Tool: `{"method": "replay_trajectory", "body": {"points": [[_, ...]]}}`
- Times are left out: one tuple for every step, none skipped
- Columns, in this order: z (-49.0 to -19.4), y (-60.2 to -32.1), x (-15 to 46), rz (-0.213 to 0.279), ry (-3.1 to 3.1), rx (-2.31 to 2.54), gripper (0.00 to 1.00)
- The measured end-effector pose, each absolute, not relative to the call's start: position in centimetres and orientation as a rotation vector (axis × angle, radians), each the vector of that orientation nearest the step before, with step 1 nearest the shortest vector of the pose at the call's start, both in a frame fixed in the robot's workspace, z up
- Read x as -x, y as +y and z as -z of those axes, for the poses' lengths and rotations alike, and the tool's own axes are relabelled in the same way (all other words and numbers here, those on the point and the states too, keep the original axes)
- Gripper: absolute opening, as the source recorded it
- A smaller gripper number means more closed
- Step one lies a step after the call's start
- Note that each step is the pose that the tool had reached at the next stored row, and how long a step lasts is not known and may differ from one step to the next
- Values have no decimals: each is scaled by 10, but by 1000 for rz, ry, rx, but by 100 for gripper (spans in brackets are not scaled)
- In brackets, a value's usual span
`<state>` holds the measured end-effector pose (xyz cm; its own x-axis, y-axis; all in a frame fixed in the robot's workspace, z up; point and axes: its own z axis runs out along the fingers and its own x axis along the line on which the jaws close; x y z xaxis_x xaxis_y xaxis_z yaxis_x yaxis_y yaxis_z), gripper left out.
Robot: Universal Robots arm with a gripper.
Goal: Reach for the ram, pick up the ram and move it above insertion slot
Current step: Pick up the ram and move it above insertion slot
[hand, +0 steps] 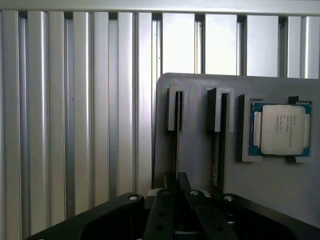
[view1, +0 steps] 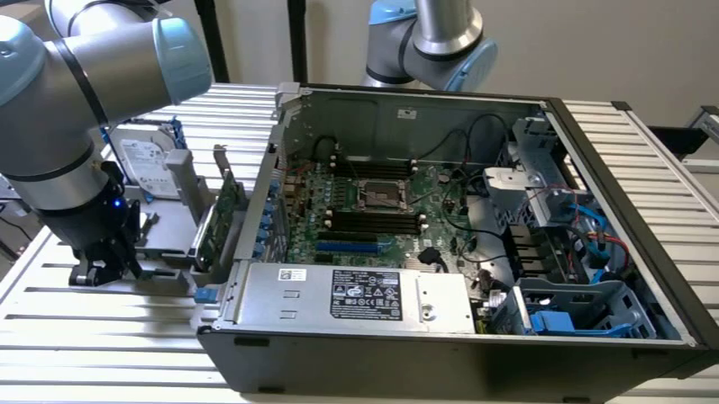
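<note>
The ram point(hand: 176, 145) stands edge-on as a thin dark strip in one slot of a grey holder point(hand: 195, 150). My gripper point(hand: 176, 175) is right over that slot with its two black fingers drawn together on the stick's near end, and the ram still sits in the holder. A second stick point(hand: 216, 155) stands in the neighbouring slot. In the exterior view my gripper point(view1: 107, 269) is low over the holder point(view1: 168, 244), at the exterior view's left of the open computer case. The motherboard's black insertion slots point(view1: 371, 220) lie inside the case.
A processor chip point(hand: 280, 129) rests in a recess of the holder. A green expansion card point(view1: 228, 210) and a silver hard drive point(view1: 144, 160) stand upright between my arm and the case wall point(view1: 264, 194). A second arm point(view1: 433, 42) hangs behind the case.
</note>
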<state>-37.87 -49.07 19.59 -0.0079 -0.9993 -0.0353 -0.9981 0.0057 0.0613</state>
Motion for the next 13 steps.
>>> {"method": "replay_trajectory", "body": {"points": [[-196,-491,379,107,-2215,-2200,13],[-196,-491,379,107,-2215,-2199,13],[-196,-491,379,107,-2215,-2199,13],[-196,-491,379,107,-2215,-2199,13],[-196,-491,379,107,-2215,-2199,13],[-196,-491,378,106,-2215,-2199,13],[-196,-491,378,106,-2215,-2199,13],[-196,-491,378,105,-2214,-2199,13],[-196,-491,378,104,-2214,-2198,13],[-196,-491,378,102,-2213,-2197,13],[-196,-491,378,99,-2212,-2196,13],[-196,-491,378,98,-2211,-2195,13],[-196,-491,378,97,-2211,-2195,13]]}}
